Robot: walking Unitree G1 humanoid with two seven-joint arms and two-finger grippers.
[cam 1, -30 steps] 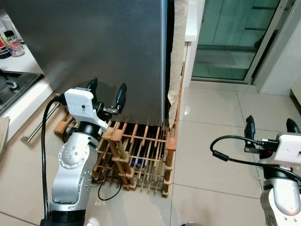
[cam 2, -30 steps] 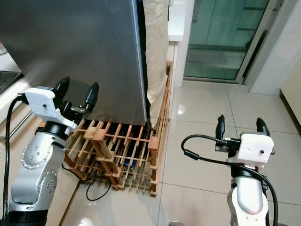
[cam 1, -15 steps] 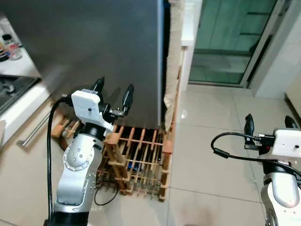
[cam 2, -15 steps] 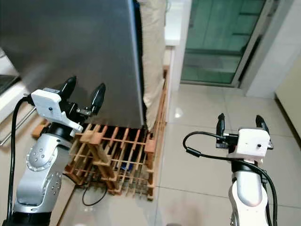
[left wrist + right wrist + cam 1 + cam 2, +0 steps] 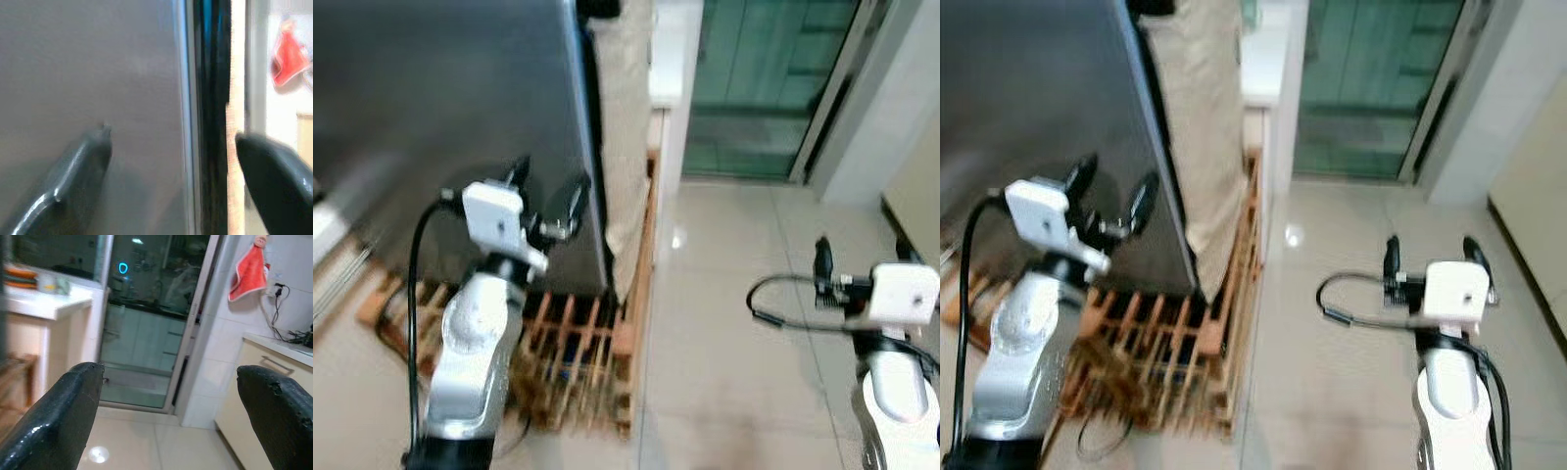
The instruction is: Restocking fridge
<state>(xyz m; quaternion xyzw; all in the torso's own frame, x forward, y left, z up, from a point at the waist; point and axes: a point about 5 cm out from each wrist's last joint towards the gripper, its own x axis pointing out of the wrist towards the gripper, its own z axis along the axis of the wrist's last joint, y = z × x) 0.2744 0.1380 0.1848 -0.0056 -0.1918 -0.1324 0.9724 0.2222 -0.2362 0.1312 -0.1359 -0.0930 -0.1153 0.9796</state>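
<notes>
1. No brand, label or writing can be read anywhere; the head views are blurred.
2. The fridge (image 5: pixel 440 117) stands ahead on the robot's left, its grey metal door face shut, with a dark gap along its right vertical edge.
3. The left end effector (image 5: pixel 545 196) is raised close before that door face near the right edge, its two black fingers (image 5: pixel 78 171) spread apart and holding nothing; in the left wrist view the door edge lies between them.
4. A wooden rack (image 5: pixel 578 362) sits on the floor at the foot of the fridge, beside the left arm.
5. A pale cloth (image 5: pixel 1200 127) hangs just to the right of the fridge edge, over the rack's side.
6. The right end effector (image 5: pixel 1433 259) is held out over the tiled floor (image 5: pixel 734 313), well apart from the fridge, fingers spread and empty.
7. The floor runs bare from the rack to a glass door (image 5: pixel 754 88) ahead.
8. In the right wrist view a red cloth (image 5: pixel 247 271) hangs on the white wall above a counter (image 5: pixel 279 345).
</notes>
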